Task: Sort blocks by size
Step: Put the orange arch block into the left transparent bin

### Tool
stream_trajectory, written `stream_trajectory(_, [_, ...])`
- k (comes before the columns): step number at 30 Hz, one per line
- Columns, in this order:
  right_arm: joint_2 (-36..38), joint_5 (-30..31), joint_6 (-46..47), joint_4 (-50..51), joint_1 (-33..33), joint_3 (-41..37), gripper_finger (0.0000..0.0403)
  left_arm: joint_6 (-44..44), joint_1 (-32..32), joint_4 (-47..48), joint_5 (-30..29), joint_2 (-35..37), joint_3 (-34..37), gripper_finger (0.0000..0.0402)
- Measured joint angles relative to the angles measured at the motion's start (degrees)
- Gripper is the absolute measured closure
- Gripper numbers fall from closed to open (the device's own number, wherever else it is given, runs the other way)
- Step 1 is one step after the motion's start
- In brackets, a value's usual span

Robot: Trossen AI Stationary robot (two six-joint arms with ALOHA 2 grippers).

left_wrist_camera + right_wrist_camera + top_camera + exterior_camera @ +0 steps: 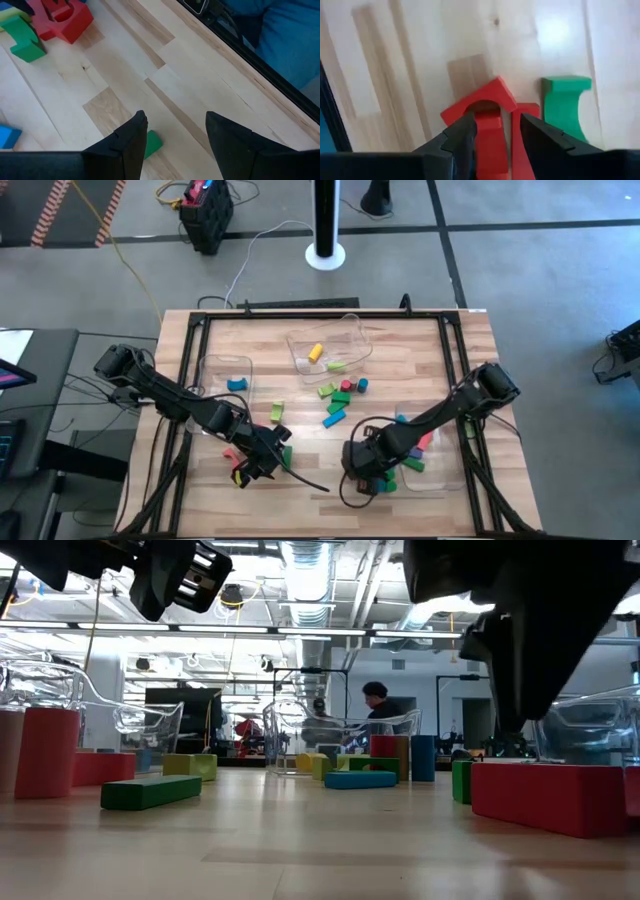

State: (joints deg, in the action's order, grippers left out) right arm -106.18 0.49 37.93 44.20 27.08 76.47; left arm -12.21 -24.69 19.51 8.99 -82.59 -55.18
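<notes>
Coloured blocks (340,395) lie scattered on the wooden table. My right gripper (497,119) points down near the front edge (363,478), part open above a red block (489,135). Under it on the table lie a red arch (481,101), a red bar (524,125) and a green arch (565,107). My left gripper (175,119) hangs open over bare wood at the front left (266,464). A small green block (151,144) lies on the table beside one of its fingers. A red arch (65,17) and a green block (25,44) lie farther off. My right gripper is still above the red block with its two fingers open, coming from above and pointing down. The fingers do not touch the block yet. The block lies on the table by the red arch.
Three clear bins stand on the table: one at the left (225,372), one at the far middle (330,345) with a yellow block in it, one at the right (432,452). A green bar (150,790) and a large red block (550,795) lie near the front. A person sits beyond the table (378,705).
</notes>
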Motion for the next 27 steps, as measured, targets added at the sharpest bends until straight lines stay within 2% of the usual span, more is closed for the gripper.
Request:
stream_trajectory(6, [-0.05,2.27,-13.00,-1.61,1.57,0.00,0.0216,0.03,0.00,0.00,0.00,0.00,0.00,0.0205])
stream_trajectory(15, [-0.05,5.70,-21.86,-3.52,1.54,0.04,0.0216,0.03,0.00,0.00,-0.02,0.00,0.00,0.0205])
stream_trajectory(27, [-4.59,4.42,-29.26,-2.57,1.27,0.09,0.0216,0.27,0.00,-0.05,-0.02,0.00,-0.03,0.0205])
